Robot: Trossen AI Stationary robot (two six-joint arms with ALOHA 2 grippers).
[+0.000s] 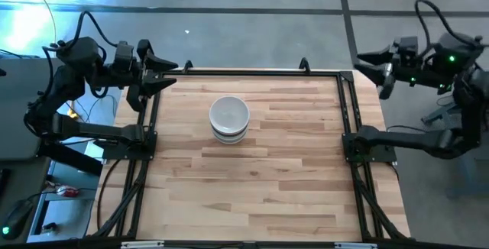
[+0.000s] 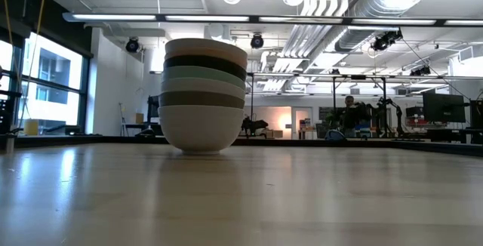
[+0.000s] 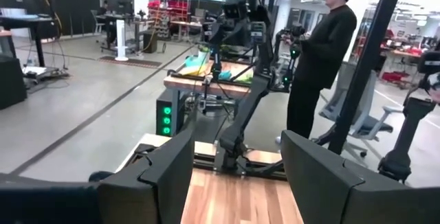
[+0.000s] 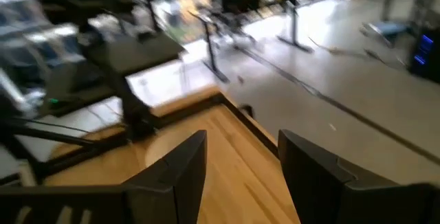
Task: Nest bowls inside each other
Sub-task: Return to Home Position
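2 grippers open and empty, 1 stack of bowls finished
Fingers are spread, holding nothing, on the left gripper and right gripper; the nested stack stands well apart, between them, nearer the left. A low homing sweep could clip and topple it.

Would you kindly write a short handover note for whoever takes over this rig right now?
Left pincer: open, empty, at the top-left corner of the table in the high view.
Right pincer: open, empty, off the top-right corner.
Bowls: in one nested stack, white on top, mid-table.
Done: nesting looks complete; no loose bowl in view.
Left: likely nothing but homing.
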